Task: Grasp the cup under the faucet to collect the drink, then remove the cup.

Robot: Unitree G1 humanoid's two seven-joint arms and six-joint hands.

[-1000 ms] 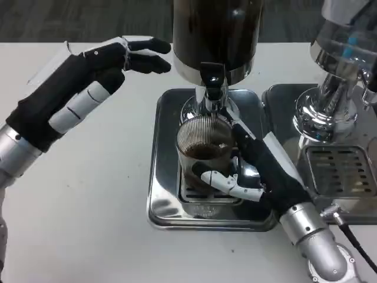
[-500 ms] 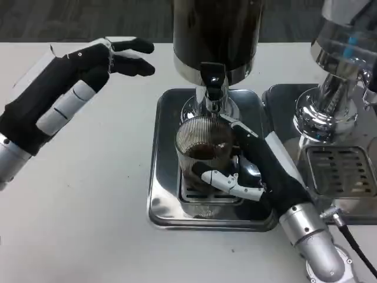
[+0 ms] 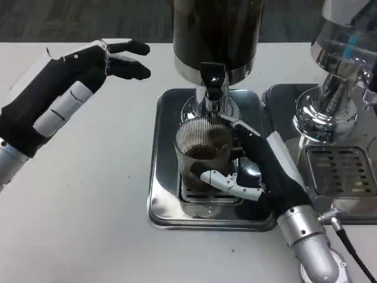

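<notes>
1. Right hand (image 3: 259, 168) is wrapped around the cup (image 3: 203, 156), fingers clamped on its side, just as a second ago.
2. Left hand (image 3: 65, 88) hangs over the table (image 3: 88, 200) with fingers apart, holding nothing; it has drifted left, away from the dispenser (image 3: 216, 35).
3. Close on the right stands a second machine (image 3: 339, 88) with its own drip tray (image 3: 341, 171).
4. Beneath the faucet (image 3: 212, 88), the cup sits on the metal tray (image 3: 165, 200); it is clear and ribbed, with dark drink in its lower part.
</notes>
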